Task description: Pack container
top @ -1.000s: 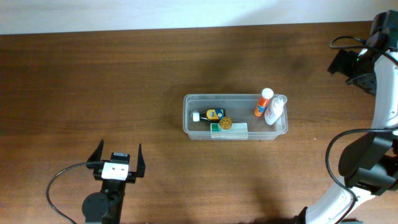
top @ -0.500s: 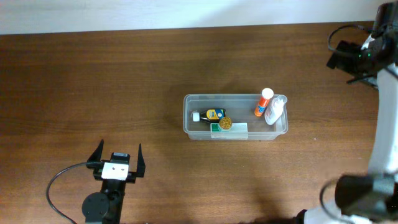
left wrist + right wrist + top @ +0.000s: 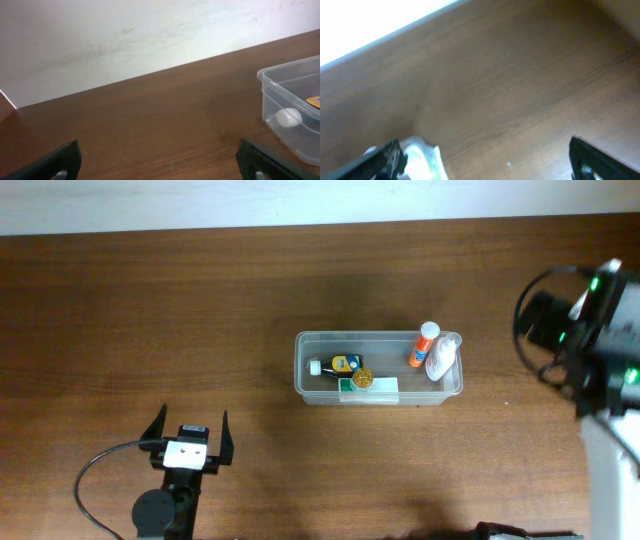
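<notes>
The container, a clear plastic bin, stands mid-table. It holds a small yellow-and-blue bottle with a white cap, a gold-lidded item, a green-and-white box, an orange bottle with a white cap and a clear white bottle. My left gripper is open and empty near the front left. In its wrist view the container's left end shows at the right. My right gripper is blurred, to the right of the container. Its wrist view shows the jaws open and empty over bare wood.
A black cable loops beside the left arm's base. A pale wall runs behind the table's far edge. A blurred white shape sits by the right gripper's left finger; I cannot tell what it is.
The right arm has swung from the far right corner toward the front, nearer the container's right end. The left arm and the container's contents have not moved.
</notes>
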Controlling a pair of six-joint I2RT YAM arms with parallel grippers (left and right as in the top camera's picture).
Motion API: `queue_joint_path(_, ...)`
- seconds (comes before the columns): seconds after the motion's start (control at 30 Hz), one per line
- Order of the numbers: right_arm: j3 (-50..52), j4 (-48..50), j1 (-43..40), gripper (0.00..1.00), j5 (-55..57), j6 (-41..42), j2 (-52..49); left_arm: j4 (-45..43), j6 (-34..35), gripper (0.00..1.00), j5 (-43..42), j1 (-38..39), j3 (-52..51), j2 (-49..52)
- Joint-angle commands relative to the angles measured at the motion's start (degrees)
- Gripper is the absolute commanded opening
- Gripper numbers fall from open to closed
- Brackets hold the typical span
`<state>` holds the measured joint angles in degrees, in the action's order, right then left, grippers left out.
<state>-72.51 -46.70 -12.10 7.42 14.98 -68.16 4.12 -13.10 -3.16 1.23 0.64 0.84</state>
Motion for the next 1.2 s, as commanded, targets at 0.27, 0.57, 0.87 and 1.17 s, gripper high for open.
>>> queue_joint_path(0.27,34.2,18.8,10.1,0.98,-2.9,0.1,36.5,0.7,-0.3,1.00,-1.1,0.3,0.1,-0.5)
queue_joint_path(0.57,50.6,24.1,10.6,0.98,-3.2,0.0,53.1,0.7,-0.3,0.99,-1.1,0.3,0.2,-0.5)
queue_joint_path(0.87,60.3,28.8,10.6,0.98,-9.4,-10.2,60.2,0.7,-0.3,0.99,-1.1,0.3,0.2,-0.5)
queue_joint_path(1.17,63.6,28.7,10.7,0.98,-10.1,-10.1,67.3,0.7,-0.3,0.99,-1.1,0.3,0.2,-0.5)
